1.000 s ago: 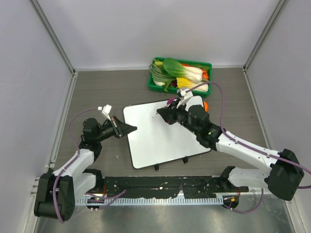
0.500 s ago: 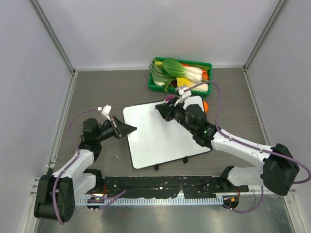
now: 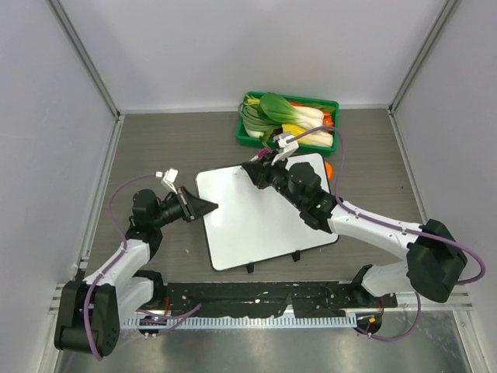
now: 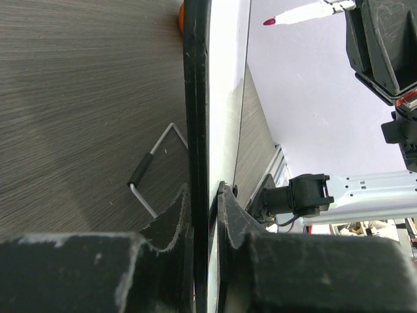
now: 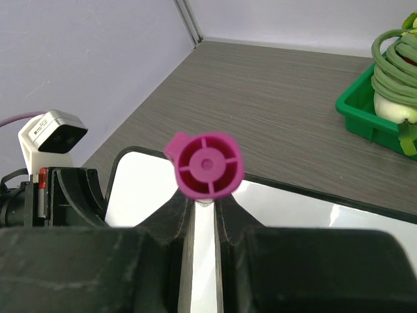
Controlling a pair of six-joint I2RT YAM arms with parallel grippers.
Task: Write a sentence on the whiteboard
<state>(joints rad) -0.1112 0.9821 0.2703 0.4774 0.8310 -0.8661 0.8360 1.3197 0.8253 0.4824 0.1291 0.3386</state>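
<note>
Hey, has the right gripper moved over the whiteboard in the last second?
Yes. Seen from above, the right gripper has shifted left and farther out, nearing the far edge of the whiteboard.

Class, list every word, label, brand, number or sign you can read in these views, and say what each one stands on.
No text can be read in any view.
The whiteboard has a plain white face with no writing showing.
The marker shows only its magenta end, with no lettering on it.
</note>
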